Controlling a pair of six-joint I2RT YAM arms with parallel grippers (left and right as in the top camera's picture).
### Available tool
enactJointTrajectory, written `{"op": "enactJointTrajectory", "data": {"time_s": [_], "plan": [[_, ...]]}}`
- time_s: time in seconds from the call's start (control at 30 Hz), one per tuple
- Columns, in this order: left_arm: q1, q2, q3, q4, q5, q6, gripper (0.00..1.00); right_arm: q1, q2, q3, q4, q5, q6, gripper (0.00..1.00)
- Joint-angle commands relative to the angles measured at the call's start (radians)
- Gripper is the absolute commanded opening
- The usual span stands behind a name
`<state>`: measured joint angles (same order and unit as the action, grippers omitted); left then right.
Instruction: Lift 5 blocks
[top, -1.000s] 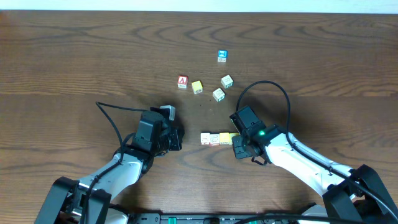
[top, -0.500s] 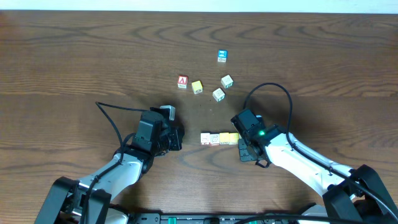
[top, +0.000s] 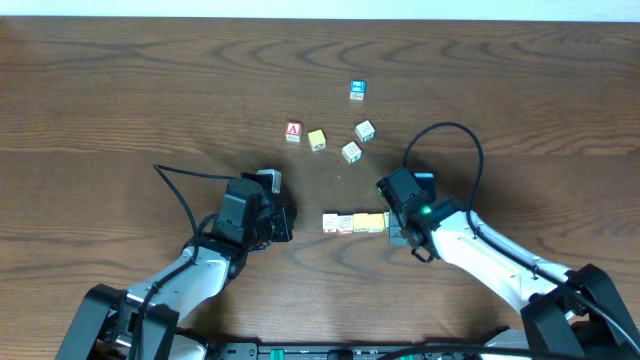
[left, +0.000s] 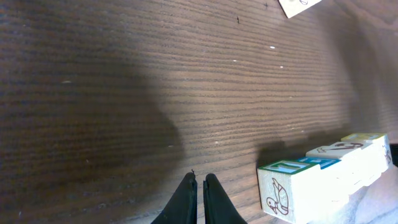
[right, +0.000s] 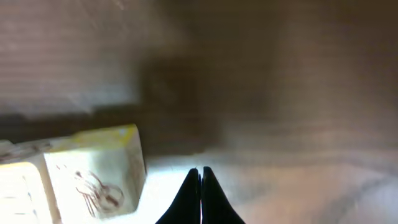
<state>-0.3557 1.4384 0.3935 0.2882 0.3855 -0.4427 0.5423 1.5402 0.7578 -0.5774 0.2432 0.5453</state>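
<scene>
While lined blocks (top: 354, 222) touch, other cubes (top: 293, 131) lie apart.

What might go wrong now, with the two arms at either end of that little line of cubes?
If pinched end to end between the shut left gripper and shut right gripper, the row of blocks may buckle and scatter; the tips are thin. The left gripper stands apart from the row, so a push from the right alone would probably slide it.

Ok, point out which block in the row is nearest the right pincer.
The yellow-topped block at the right end, just beside the right pincer; the other row blocks lie further left.
</scene>
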Motion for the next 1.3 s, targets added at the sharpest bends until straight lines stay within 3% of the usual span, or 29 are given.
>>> {"op": "enactJointTrajectory", "data": {"time_s": [0.0,0.3,1.27], "plan": [[-0.004,0.004,0.020,-0.002,-0.011,-0.027,0.07,-0.029,0.005,0.013,0.031,-0.052,-0.118,0.01],[-0.004,0.004,0.020,-0.002,-0.005,-0.039,0.07,-0.037,0.005,0.013,0.090,-0.225,-0.214,0.01],[-0.080,0.006,0.020,-0.020,0.026,-0.018,0.07,-0.038,0.005,0.012,0.065,-0.200,-0.210,0.01]]}}
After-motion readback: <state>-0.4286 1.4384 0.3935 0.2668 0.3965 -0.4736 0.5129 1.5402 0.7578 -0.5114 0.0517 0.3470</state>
